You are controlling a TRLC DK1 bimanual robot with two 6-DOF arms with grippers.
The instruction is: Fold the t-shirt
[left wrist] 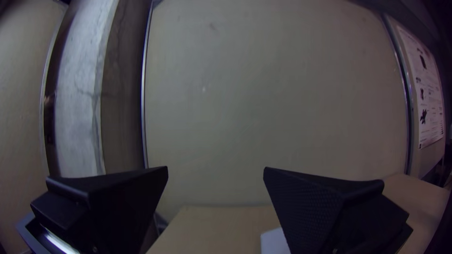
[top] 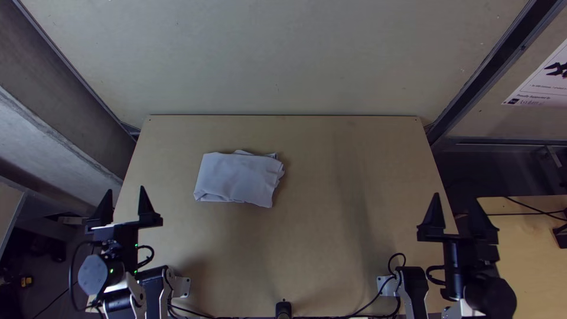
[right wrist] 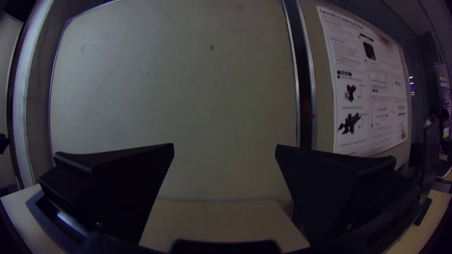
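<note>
Top view: at the middle of the table's (top: 331,236) near edge stands a small black post (top: 283,308), and black cables (top: 397,256) run along that same edge, one looping up at the right arm's base. The left hand (top: 124,190) is raised at the table's left edge, its tips pointing towards the far side. Its two wide black fingers are spread, with a broad gap between them, and the left wrist view shows the same gap (left wrist: 215,170). The right hand (top: 457,198) is at the table's right edge and points the same way, its fingers also spread wide and holding nothing between them. Beside the table's right edge is another wooden surface (top: 528,254).

Farther in, the pale t-shirt (top: 239,180) lies flat on the table, left of the middle and nearer the far edge than the near one. It is folded into a compact, roughly four-sided bundle, slightly skewed to the table's edges. Its top is mostly smooth, with layers and wrinkles at the far edge and right side. Both hands are well apart from it.

Beyond the table's far edge is a plain pale panel (top: 277,59); a printed poster (top: 540,82) is beyond the table to the right.
</note>
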